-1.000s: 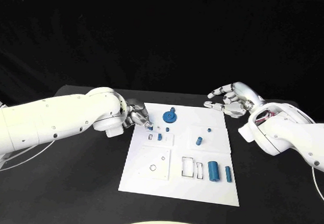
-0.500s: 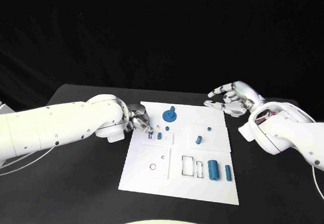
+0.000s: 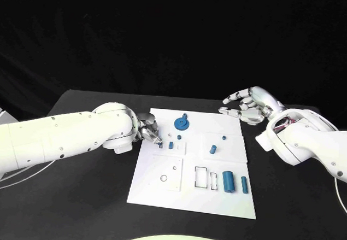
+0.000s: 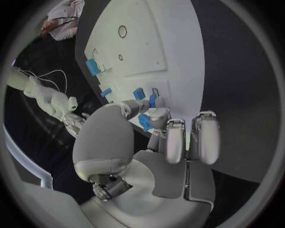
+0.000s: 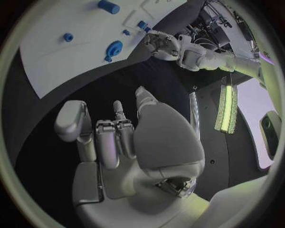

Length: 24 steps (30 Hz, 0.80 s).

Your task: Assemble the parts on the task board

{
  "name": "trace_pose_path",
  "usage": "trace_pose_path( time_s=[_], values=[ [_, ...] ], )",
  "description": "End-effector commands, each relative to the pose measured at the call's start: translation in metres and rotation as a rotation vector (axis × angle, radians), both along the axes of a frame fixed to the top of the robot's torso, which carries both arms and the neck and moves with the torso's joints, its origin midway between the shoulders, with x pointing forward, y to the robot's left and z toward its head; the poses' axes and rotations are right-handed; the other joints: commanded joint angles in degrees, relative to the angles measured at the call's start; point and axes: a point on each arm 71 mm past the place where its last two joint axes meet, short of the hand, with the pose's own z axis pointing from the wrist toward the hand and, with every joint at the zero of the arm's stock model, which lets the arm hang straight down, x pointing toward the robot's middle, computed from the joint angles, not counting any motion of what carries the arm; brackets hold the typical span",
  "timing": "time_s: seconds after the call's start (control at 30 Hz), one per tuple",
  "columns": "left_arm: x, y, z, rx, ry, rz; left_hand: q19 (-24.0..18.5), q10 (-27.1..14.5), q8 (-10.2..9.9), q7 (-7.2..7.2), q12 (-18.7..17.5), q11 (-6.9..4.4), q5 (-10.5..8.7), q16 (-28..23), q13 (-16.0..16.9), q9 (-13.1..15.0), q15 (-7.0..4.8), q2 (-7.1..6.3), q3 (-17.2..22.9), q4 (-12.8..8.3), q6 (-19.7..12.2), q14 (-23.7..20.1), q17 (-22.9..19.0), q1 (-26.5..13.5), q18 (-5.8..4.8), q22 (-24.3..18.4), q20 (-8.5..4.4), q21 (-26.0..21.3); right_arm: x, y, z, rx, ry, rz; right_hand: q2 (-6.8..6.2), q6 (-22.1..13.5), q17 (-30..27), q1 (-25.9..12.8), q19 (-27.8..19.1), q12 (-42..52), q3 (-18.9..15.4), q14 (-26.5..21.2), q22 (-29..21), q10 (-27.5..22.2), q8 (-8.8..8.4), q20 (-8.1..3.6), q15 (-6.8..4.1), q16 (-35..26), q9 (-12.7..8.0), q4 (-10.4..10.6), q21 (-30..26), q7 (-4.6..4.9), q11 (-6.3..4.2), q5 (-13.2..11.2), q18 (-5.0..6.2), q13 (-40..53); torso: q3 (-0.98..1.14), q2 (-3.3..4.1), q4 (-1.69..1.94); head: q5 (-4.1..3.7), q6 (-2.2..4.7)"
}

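The black table (image 3: 74, 201) is spreading wide around the white task board (image 3: 186, 195), which is lying at its middle with bare tabletop showing along every side. The far edge of the table is fading into dark, so the line there is hard to make out.

The left arm (image 3: 54, 137) is reaching in across the table and covering the tabletop just beside the far half of the board's left edge. Its left hand (image 3: 149, 128) is hovering at the board's far-left corner, fingers curled together around a small blue part (image 4: 145, 122) that the left wrist view shows pinched at the fingertips; from the head camera that part is mostly hidden behind the fingers.

The right hand (image 3: 247, 105) is hanging past the board's far-right corner, over open table, its fingers loosely curled and holding nothing. The right arm (image 3: 314, 145) is standing clear of the board's right edge.

On the board, a round blue gear-like part (image 3: 182, 123) is sitting near the far edge. A large blue cylinder (image 3: 228, 182) and a slimmer blue peg (image 3: 244, 185) are lying side by side toward the near-right, next to two rectangular slots (image 3: 206, 178). A short blue peg (image 3: 212, 151) is resting mid-board; whether it is lying or standing cannot be told.
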Motion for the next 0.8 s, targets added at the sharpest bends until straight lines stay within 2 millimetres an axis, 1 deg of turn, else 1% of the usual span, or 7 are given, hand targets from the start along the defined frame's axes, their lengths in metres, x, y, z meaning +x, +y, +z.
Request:
trace_pose_path(
  time_s=[0.03, 0.2, 0.6, 0.8],
  values=[
    [-0.0008, -0.0012, -0.0011, 0.018, 0.005, -0.005, 0.4, 0.4, 0.35, -0.31, 0.32, 0.08, 0.31, 0.38, 0.01, 0.03, -0.37, 0.72, 10.53, -10.84, 0.87, 5.79, 13.75, 0.03, -0.62, 3.63, -0.11, 0.26, -0.0007, 0.0012, 0.0003, -0.001, -0.007, 0.014, 0.28, -0.21, 7.81, 0.02, -0.45, -0.28, -0.38, 4.15, -0.02, 1.46, -0.15, -0.01, 0.15, -0.27, 0.01, 0.02, -0.31, 0.0, 0.37, 0.13, 1.07, 10.65, 0.04, -0.02, -0.02, 0.01, -0.21],
    [-0.002, -0.0019, -0.0025, 0.018, 0.02, -0.009, 0.46, 0.42, 0.35, -0.32, 0.31, 0.07, 0.39, 0.38, -0.01, 0.03, -0.37, 0.7, 10.53, -10.85, 0.89, 5.79, 13.75, 0.0, -0.64, 3.71, -0.12, 0.3, -0.0007, 0.001, 0.0002, -0.001, -0.005, 0.014, 0.28, -0.21, 7.81, 0.02, -0.45, -0.28, -0.38, 4.15, -0.02, 1.46, -0.15, -0.01, 0.15, -0.27, 0.01, 0.02, -0.31, 0.0, 0.37, 0.13, 1.07, 10.65, 0.04, 0.01, 0.04, 0.05, -0.24],
    [-0.004, -0.0029, -0.0048, 0.023, 0.048, -0.025, 0.52, 0.35, 0.34, -0.33, 0.17, 0.07, 0.47, 0.38, -0.24, 0.03, -0.38, 0.67, 10.53, -10.85, 0.92, 5.79, 13.74, -0.06, -0.66, 3.8, -0.13, 0.35, -0.0006, 0.0003, 0.0, -0.002, -0.003, 0.013, 0.28, -0.21, 7.81, 0.02, -0.45, -0.28, -0.38, 4.15, -0.02, 1.46, -0.15, -0.01, 0.15, -0.27, 0.01, 0.02, -0.31, 0.0, 0.37, 0.13, 1.07, 10.65, 0.06, -0.03, -0.07, 0.18, -0.4],
    [-0.0048, -0.0034, -0.0057, 0.02, 0.063, -0.028, 0.46, 0.32, 0.33, -0.33, 0.09, 0.07, 0.5, 0.37, -0.35, 0.03, -0.38, 0.67, 10.54, -10.86, 0.93, 5.79, 13.72, -0.08, -0.64, 3.71, -0.13, 0.3, -0.0005, 0.0004, -0.0001, -0.003, -0.003, 0.013, 0.28, -0.21, 7.81, 0.02, -0.45, -0.28, -0.38, 4.15, -0.02, 1.46, -0.15, -0.01, 0.15, -0.27, 0.01, 0.02, -0.31, 0.0, 0.37, 0.13, 1.07, 10.65, 0.05, 0.0, -0.04, 0.13, -0.42]
  ],
)
